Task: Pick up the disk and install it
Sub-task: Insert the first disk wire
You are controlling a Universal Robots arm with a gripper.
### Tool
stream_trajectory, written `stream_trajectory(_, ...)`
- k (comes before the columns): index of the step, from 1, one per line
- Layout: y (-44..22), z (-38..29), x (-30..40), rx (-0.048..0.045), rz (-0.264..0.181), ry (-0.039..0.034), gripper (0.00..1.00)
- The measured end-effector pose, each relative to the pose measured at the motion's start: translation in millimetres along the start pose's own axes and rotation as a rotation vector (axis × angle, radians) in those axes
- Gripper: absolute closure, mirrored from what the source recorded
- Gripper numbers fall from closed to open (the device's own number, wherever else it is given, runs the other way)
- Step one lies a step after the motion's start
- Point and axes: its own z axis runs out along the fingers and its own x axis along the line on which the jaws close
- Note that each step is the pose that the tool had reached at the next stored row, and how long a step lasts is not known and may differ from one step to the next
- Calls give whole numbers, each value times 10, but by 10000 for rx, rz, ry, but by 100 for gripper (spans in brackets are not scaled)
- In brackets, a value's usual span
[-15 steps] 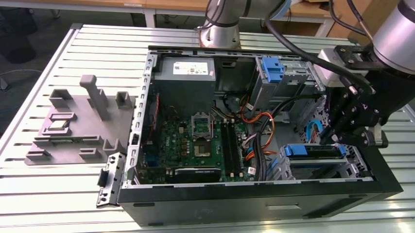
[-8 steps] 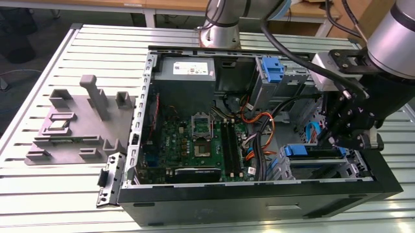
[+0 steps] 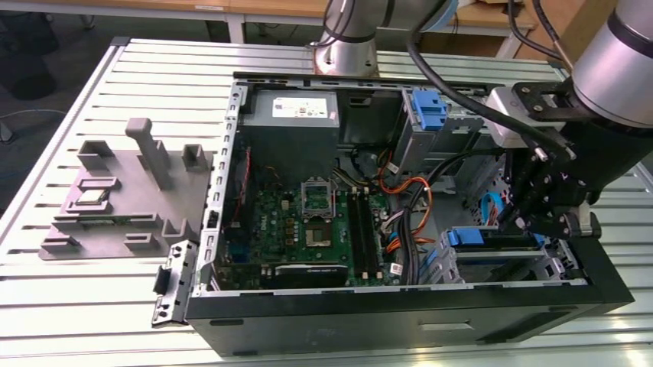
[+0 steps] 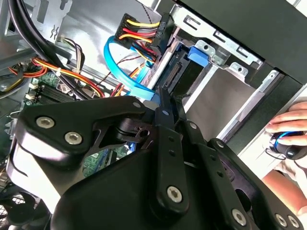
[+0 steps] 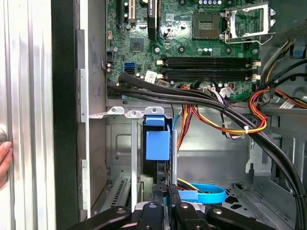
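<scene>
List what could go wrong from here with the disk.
The blue data cable loops right beside the disk and gripper; it could snag or get pinched. The disk stands in a narrow metal bay, so a slight tilt might jam its carrier. A person's hand rests near the computer case and could be struck.

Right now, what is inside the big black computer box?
A green circuit board, coloured wires, a grey power box and the disk in its blue frame. The gripper covers part of the disk; wires hide what lies beneath them.
</scene>
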Motion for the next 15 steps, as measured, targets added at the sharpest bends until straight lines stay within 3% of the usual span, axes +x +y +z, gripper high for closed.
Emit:
stream_trajectory(3, 0, -6, 0, 2, 1, -3, 84)
stream_trajectory(7, 30, 2, 2, 221, 3, -46, 84)
stream_trajectory(15, 48, 40, 2, 363, 0, -55, 84)
